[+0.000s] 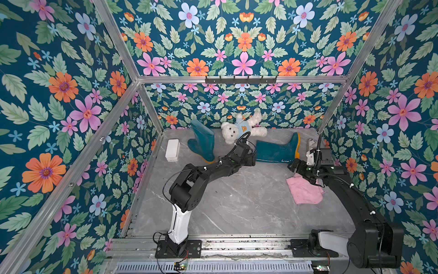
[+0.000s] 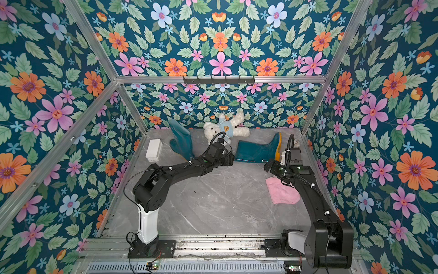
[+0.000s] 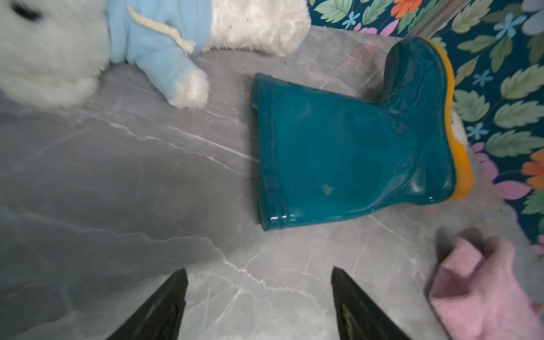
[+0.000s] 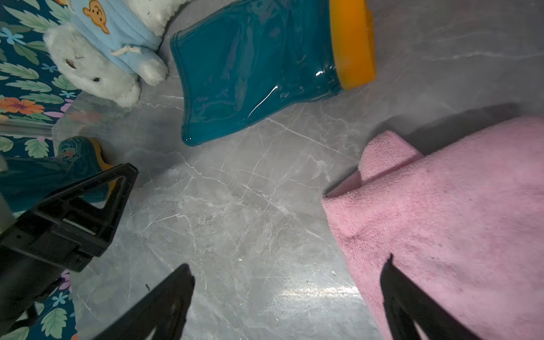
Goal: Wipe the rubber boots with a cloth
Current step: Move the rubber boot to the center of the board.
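Grey marble tabletop [image 1: 237, 208] gives open surface across centre and front, bounded by floral walls. One of the rubber boots [image 1: 275, 151] lies on its side at rear right, its sole close to the right wall. The second boot [image 1: 203, 142] sits rear left, between the teddy bear [image 1: 239, 130] and a white box [image 1: 172, 150]. The cloth [image 1: 304, 192] lies near the right wall, apart from the lying boot.

Left gripper [image 3: 259, 294]: jaws wide, empty, facing the lying boot's shaft opening.

Right gripper [image 4: 288, 265]: jaws wide, holding nothing. One finger [image 4: 412, 303] is over the cloth edge; it is not touching it.
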You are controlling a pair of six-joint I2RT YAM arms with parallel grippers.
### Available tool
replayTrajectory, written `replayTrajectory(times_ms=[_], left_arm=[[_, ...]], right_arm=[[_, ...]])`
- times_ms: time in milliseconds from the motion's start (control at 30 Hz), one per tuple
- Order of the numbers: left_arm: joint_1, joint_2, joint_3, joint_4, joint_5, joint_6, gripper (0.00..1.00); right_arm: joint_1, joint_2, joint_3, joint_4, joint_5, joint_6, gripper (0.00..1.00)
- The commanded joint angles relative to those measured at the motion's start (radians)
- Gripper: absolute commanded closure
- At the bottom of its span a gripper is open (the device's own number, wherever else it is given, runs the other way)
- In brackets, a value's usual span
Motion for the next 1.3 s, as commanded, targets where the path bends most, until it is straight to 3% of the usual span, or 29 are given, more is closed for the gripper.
replayTrajectory(times_ms=[0, 200, 500, 1000, 1267], left_arm=[[-0.001, 0.039, 0.029, 0.13, 0.109, -0.215, 0.21], [-0.001, 0.084, 0.014, 0.205, 0.127, -0.404, 0.21], [-0.011, 0.114, -0.015, 0.238, 0.086, -0.536, 0.21], [-0.032, 0.234, 0.102, 0.22, 0.01, -0.593, 0.29], [-0.037, 0.293, 0.162, 0.198, -0.017, -0.601, 0.39]], right_arm=[[-0.014, -0.018, -0.004, -0.016, 0.023, -0.028, 0.01], [-0.022, -0.03, -0.011, -0.019, 0.04, -0.052, 0.01], [-0.035, -0.041, -0.03, 0.005, 0.028, -0.058, 0.01], [-0.054, -0.04, -0.053, 0.057, 0.006, -0.058, 0.01], [-0.066, -0.058, -0.061, 0.069, 0.003, -0.058, 0.01]])
